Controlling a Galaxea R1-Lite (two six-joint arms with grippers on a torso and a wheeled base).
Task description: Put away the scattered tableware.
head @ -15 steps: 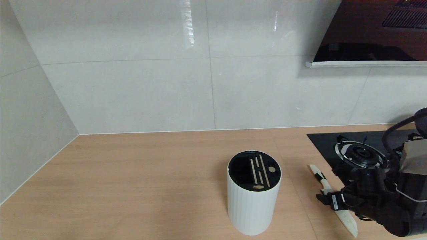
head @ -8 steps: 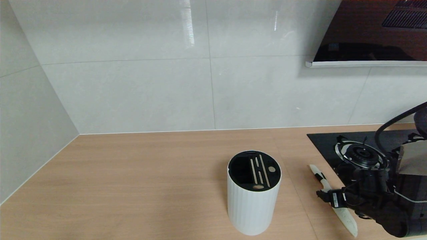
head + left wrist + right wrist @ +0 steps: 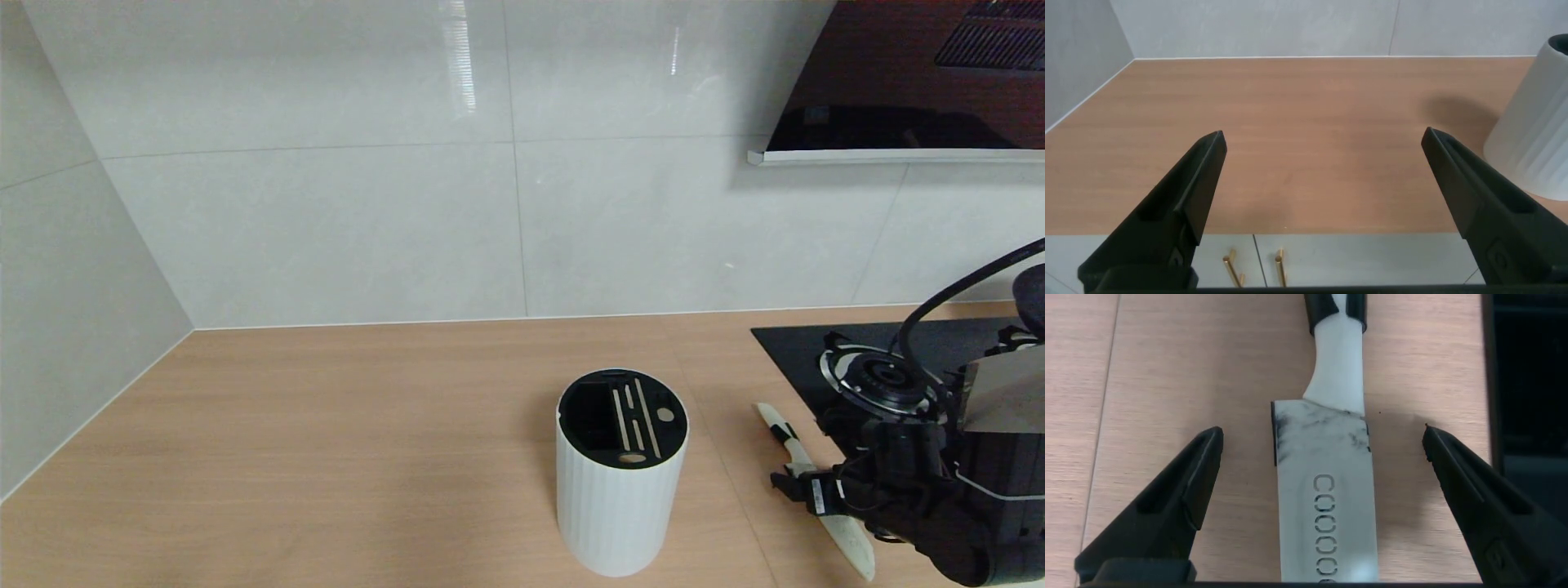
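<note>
The knife (image 3: 781,431) lies flat on the tabletop (image 3: 367,425) near its front edge. It sits between the white ribbed holder (image 3: 620,498) and the cooktop (image 3: 878,376), just beside the cooktop's edge. Its handle points toward the back wall and its blade tip toward the front edge.

The right gripper (image 3: 804,490) hangs over the knife with its jaws spread wide and nothing in them. In the right wrist view the right gripper (image 3: 1321,437) straddles the knife (image 3: 1323,490) where the blade meets the handle, with bare wood on either side. The left gripper (image 3: 1323,139) is also open and empty. It hangs over the tabletop's front edge with the holder (image 3: 1535,122) off to one side.

The step in hand looks like picking up the knife.

- **Grip point:** The blade is thin and lies flat, so closing on it would probably slip or only scrape the wood. Shifting toward the thicker handle isn't needed to give the fingers something to bite on.
- **Approach:** Keep the jaws square across the heel of the blade and centred on it, and lower until both fingertips nearly touch the tabletop before closing.
- **Next move:** Holding it by the heel also leaves the rest of the blade free to go tip-down into one of the narrow slots in the holder's black top.
- **Clearance:** The finger nearer the cooktop should watch that edge on the way down.
</note>
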